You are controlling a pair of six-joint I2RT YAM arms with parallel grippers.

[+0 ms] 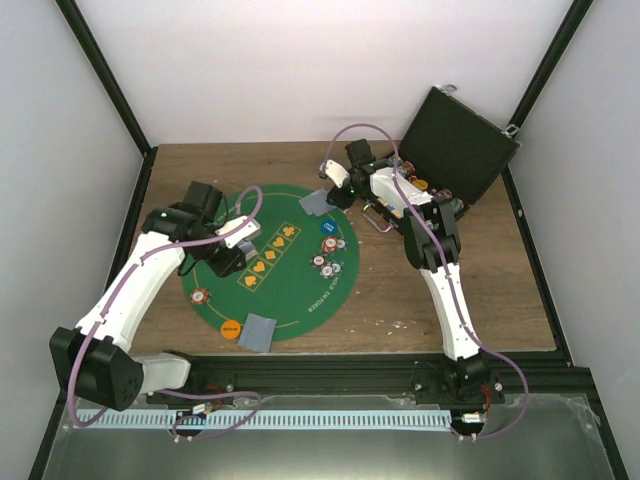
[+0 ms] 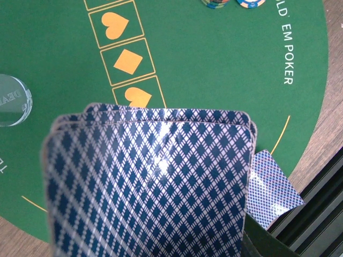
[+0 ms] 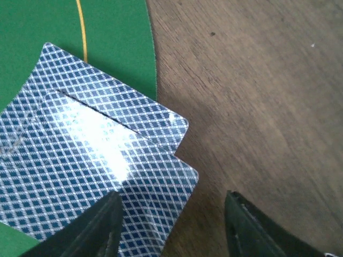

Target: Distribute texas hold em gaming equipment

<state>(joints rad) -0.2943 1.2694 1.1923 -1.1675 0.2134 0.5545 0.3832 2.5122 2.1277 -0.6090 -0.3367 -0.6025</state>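
Note:
My left gripper [image 1: 229, 256] hangs over the left half of the green mat and is shut on a fan of blue-backed playing cards [image 2: 150, 182], which fills its wrist view and hides the fingers. My right gripper [image 1: 336, 192] is open at the mat's far edge. It is low over two overlapping face-down cards [image 3: 102, 160] that lie half on the mat and half on wood; these cards also show in the top view [image 1: 318, 203]. Its left finger [image 3: 94, 230] is over the card corner and its right finger [image 3: 257, 230] is over bare wood. A second card pile [image 1: 258, 332] lies at the mat's near edge.
Striped chips [image 1: 328, 262] cluster right of the mat's centre beside a blue disc [image 1: 327, 227]. One chip [image 1: 203, 296] and an orange disc [image 1: 230, 328] lie near left. A clear dealer button [image 2: 10, 99] sits on the mat [image 1: 300, 300]. The open black case [image 1: 455, 150] stands at the far right.

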